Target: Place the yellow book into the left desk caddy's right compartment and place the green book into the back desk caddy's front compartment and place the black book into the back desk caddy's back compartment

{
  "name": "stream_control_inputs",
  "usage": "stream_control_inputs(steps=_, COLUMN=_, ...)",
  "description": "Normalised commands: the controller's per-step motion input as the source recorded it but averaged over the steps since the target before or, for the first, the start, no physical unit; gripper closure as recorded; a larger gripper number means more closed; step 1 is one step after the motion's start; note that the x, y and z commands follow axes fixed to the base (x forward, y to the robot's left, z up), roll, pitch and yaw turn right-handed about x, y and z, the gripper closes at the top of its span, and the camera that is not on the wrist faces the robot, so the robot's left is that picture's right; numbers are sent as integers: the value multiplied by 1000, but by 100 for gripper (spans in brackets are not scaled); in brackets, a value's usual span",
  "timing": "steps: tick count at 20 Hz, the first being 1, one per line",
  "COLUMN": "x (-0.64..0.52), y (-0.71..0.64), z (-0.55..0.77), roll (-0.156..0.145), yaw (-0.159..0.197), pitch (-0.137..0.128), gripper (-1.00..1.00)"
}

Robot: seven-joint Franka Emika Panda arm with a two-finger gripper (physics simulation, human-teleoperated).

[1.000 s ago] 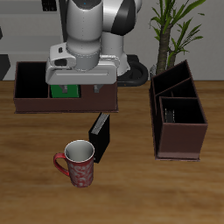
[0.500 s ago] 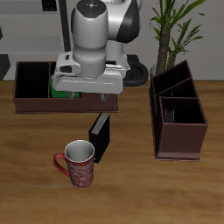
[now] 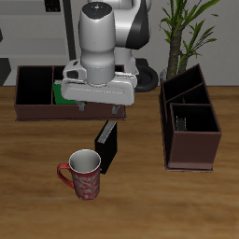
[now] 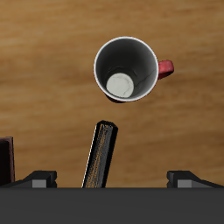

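Above the black book (image 3: 107, 147), which stands on edge on the counter (image 3: 149, 201) beside the red mug (image 3: 81, 174), the claw (image 3: 97, 109) has drifted forward from the back caddy (image 3: 37, 93), fingers spread and empty, apparently lining up a grasp.

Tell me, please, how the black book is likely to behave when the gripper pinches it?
Standing on a thin edge, the black book would probably tip if nudged sideways. It looks rigid, so it should hold shape. The mug close by could get bumped.

black book (image 3: 108, 147) upright on table, green book (image 3: 60, 93) in back caddy (image 3: 33, 89)
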Motion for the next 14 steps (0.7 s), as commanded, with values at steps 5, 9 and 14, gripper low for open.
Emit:
stream_control_inputs(steps=5, x=16, y=60, z=-198, roll=49, yaw=-99, pitch=-77, gripper=-100)
stream_control_inputs(steps=9, x=-2, y=43, z=-158, roll=-13, yaw=-114, pitch=-35, gripper=-100)
stream_control_inputs(steps=14, x=9, y=81, z=-95, roll=15, yaw=-68, pitch=-4, gripper=-100)
